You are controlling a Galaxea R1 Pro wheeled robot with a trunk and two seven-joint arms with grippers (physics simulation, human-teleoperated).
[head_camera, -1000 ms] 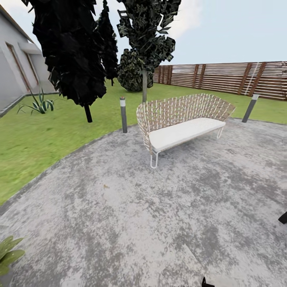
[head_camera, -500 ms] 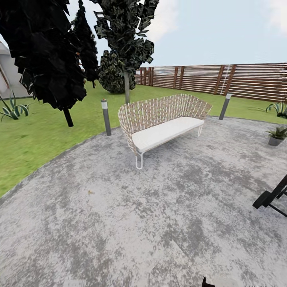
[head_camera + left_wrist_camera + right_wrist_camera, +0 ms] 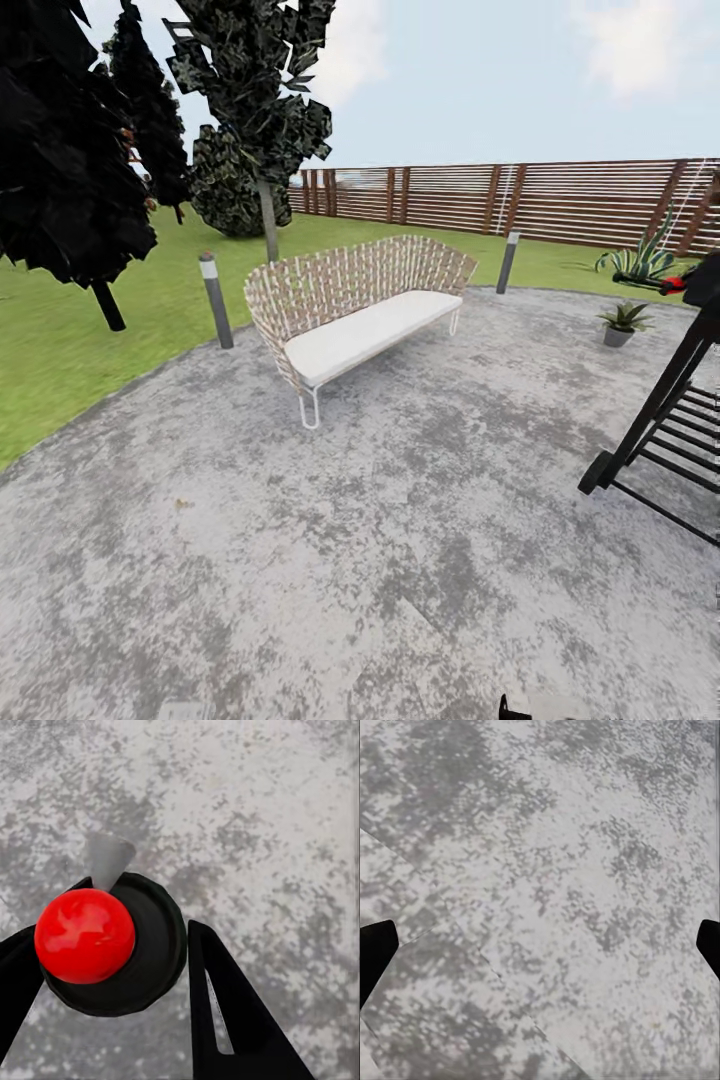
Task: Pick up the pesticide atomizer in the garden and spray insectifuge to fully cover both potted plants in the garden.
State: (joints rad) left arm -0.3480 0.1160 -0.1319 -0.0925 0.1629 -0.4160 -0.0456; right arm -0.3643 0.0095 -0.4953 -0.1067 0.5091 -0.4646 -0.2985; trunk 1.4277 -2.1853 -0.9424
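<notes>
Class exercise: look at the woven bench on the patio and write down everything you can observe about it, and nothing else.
The bench is a long two-to-three-seat sofa with a curved wraparound back that looks woven from tan and pale strips. A flat white cushion covers the seat. Thin white wire legs hold it upright on the grey mottled patio, near the lawn edge. It stands angled to the view, between two grey bollard lamps, touching neither. Nothing rests on it.

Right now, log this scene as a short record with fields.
setting: round grey paved patio ringed by lawn, wooden fence behind
left gripper: shut on the pesticide atomizer, red top facing the camera
right gripper: open, above bare paving
potted plant: far right, on the patio edge
furniture: woven bench, near the lawn edge
</notes>
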